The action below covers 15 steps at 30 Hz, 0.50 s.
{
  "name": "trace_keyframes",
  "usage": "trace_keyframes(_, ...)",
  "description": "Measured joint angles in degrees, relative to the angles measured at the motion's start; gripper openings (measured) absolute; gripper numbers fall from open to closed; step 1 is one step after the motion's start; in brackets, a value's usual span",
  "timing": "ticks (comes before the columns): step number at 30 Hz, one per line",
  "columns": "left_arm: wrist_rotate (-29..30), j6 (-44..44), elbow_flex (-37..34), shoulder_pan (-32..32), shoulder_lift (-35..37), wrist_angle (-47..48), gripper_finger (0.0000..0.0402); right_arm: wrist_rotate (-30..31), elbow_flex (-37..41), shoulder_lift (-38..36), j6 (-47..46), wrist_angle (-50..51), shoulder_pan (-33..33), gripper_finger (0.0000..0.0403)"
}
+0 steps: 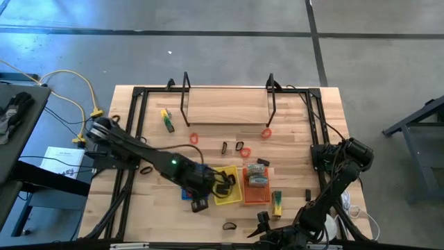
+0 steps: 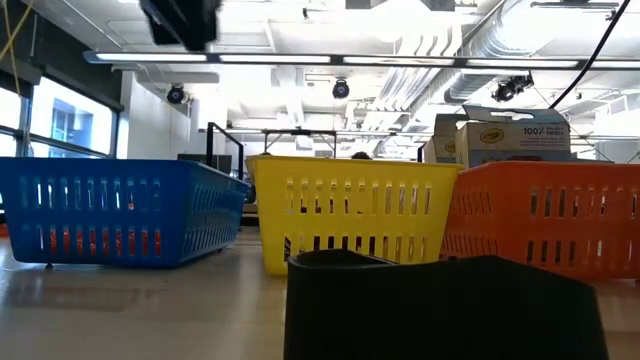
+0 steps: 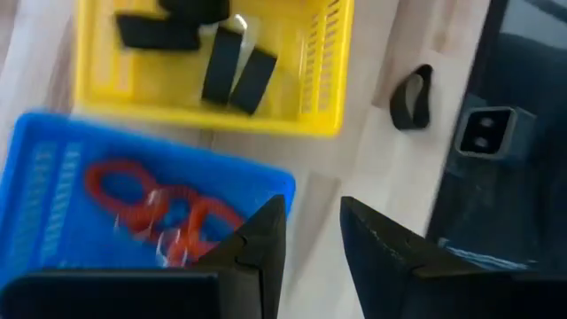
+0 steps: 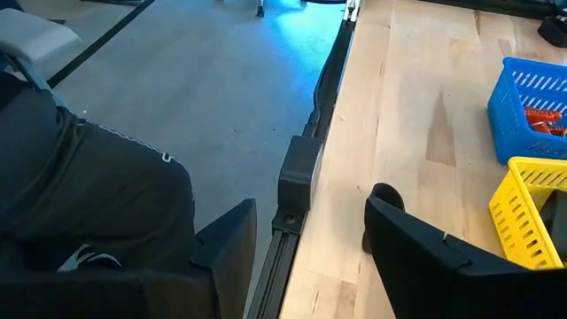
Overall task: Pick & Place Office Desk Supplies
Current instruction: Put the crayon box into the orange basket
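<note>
Left gripper [image 3: 312,235] over blue tray [image 3: 53,177] holding red loops [image 3: 151,208], fingers apart, nothing between them; black clips [image 3: 235,71] in yellow tray [image 3: 323,80]. Right gripper [image 4: 310,244] at table's near edge, fingers apart, empty.

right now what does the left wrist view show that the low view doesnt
Only the left wrist view: the red loops lying inside the blue tray, the black pieces inside the yellow tray, a loose black loop on the wood beside the yellow tray, and the open left gripper above the blue tray's corner.

Only the low view: the orange tray and the room behind.

Both: the blue and yellow trays side by side on the table.
</note>
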State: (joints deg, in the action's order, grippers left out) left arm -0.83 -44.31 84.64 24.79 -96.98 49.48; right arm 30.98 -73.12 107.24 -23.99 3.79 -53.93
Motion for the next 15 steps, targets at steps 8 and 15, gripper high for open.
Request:
trace_keyframes(8, 2.83, -0.01, 0.00, 3.27, 4.14, 1.11, 0.0105, -0.02, 0.00, 0.00, -0.20, -0.09, 0.00, 0.0199)
trace_keyframes(15, 9.10, -5.20, 0.00, 4.66, 4.14, 4.74, 0.0105, 0.07, 0.00, 0.00, -0.20, -0.11, 0.00, 0.0199)
